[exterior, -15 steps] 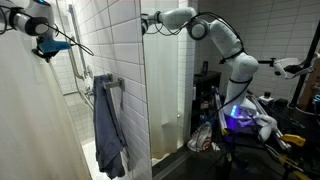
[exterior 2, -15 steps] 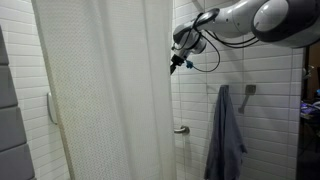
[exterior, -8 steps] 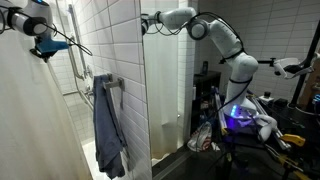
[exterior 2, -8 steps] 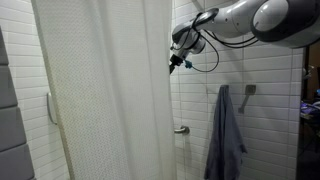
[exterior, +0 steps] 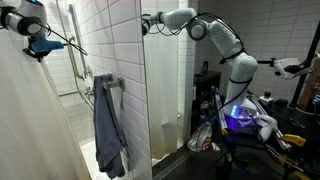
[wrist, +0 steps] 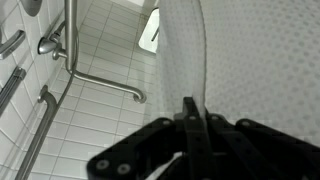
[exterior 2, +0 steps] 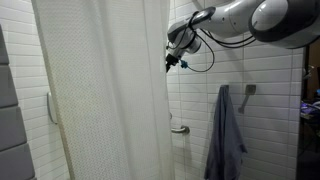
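Observation:
A white shower curtain (exterior 2: 100,90) hangs across the stall and fills the left of an exterior view (exterior: 30,110). My gripper (exterior 2: 172,62) is high up at the curtain's free edge, also seen in an exterior view (exterior: 40,48). In the wrist view the dark fingers (wrist: 188,118) are pressed together, with the curtain's edge (wrist: 200,60) running down between them. The gripper (wrist: 190,105) is shut on that edge of the curtain (wrist: 260,60).
A blue towel (exterior: 108,125) hangs from a wall bar (exterior 2: 228,135). Chrome grab bars (wrist: 100,85) run along the tiled wall (wrist: 90,110). A mirror beside the tiled wall reflects the robot base and cluttered cart (exterior: 245,120).
The gripper has shifted slightly along the rail direction, drawing the curtain's edge with it. The jaws stay shut.

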`<state>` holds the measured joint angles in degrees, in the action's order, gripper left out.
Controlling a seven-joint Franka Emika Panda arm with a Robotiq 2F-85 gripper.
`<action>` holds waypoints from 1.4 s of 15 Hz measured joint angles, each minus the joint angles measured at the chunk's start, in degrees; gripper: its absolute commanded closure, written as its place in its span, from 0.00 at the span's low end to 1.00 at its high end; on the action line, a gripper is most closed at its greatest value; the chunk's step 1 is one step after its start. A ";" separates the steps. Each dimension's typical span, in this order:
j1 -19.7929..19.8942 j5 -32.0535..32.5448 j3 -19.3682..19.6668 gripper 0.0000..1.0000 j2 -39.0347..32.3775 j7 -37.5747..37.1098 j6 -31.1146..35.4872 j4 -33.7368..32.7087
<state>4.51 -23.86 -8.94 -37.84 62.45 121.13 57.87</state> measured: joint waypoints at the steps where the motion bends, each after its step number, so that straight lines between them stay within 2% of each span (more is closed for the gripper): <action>1: -0.23 0.00 0.00 1.00 -0.17 0.00 -0.17 -0.30; 7: -1.85 0.03 -0.02 1.00 -1.62 -0.02 -2.20 -2.70; 11: -3.95 0.05 -0.15 1.00 -5.77 -0.55 -6.90 -9.97; 13: -4.42 0.37 -1.59 1.00 -8.56 -2.59 -9.93 -14.77; 17: -6.82 1.27 -0.64 1.00 -12.49 -13.47 -11.01 -21.42; 21: -10.41 5.32 3.03 1.00 -13.19 -26.97 -7.28 -23.01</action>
<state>-5.91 -18.54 -5.90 -51.03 35.48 113.85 34.85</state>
